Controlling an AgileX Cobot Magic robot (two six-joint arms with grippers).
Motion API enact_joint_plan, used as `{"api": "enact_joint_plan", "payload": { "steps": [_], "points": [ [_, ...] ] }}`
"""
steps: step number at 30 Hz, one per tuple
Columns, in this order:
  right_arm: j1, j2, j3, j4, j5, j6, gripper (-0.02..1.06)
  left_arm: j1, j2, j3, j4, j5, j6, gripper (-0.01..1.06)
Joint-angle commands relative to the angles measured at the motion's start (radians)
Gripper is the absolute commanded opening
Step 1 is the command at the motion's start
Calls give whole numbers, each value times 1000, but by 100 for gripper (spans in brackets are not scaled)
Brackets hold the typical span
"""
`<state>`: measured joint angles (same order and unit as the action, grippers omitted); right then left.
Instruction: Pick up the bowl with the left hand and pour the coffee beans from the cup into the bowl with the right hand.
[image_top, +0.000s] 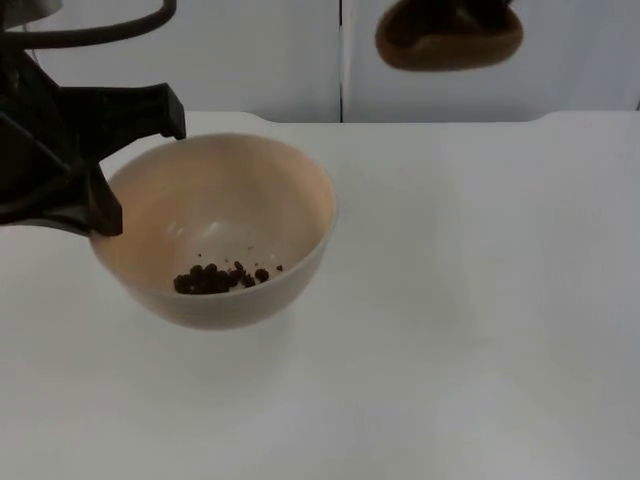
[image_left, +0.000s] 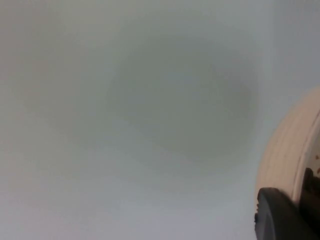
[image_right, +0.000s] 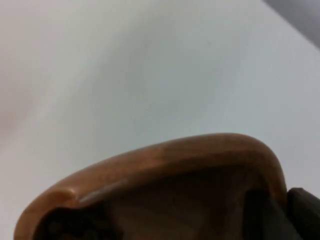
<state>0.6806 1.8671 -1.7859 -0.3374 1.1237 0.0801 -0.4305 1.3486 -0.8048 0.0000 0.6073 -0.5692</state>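
Bowl (image_top: 225, 215) first: a wide, round, cream-coloured one with a pale peach inside, held tilted and lifted off the surface (image_top: 470, 300) by the left gripper (image_top: 105, 160), whose two black fingers pinch its rim, one finger inside the wall and one outside. In the left wrist view the bowl's smooth outer wall (image_left: 292, 150) shows against a black fingertip. A small heap of dark coffee beans (image_top: 215, 278) lies at the low side of the bowl's inside, opposite the gripper. Well away from the left gripper, high up, hangs the brown wooden cup (image_top: 448, 38); its smooth rounded rim (image_right: 165, 160) lies against the right gripper's finger (image_right: 300, 215), which grips it. White surface, plain; grey partition wall (image_top: 260, 55) behind.
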Motion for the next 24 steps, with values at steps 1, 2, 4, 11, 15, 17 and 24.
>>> {"api": "enact_joint_plan", "payload": {
  "steps": [1,2,4,11,15,17,24],
  "points": [
    [-13,-10,29,10,3,16,0,2,11,3,7,-24,-4,0],
    [-23,-10,58,10,-9,18,0,2,20,3,7,-35,-4,0],
    [-33,-10,113,10,-41,44,0,2,43,3,7,-46,-4,0],
    [-33,-10,259,1,-166,121,0,2,90,3,20,-68,-4,0],
    [-40,-10,381,1,-289,186,0,2,131,3,49,-89,-4,0],
    [-43,-10,406,1,-311,199,0,2,140,3,55,-93,-4,0],
    [-92,-10,564,-2,-422,268,0,2,168,3,95,-142,-4,0]
  ]
}}
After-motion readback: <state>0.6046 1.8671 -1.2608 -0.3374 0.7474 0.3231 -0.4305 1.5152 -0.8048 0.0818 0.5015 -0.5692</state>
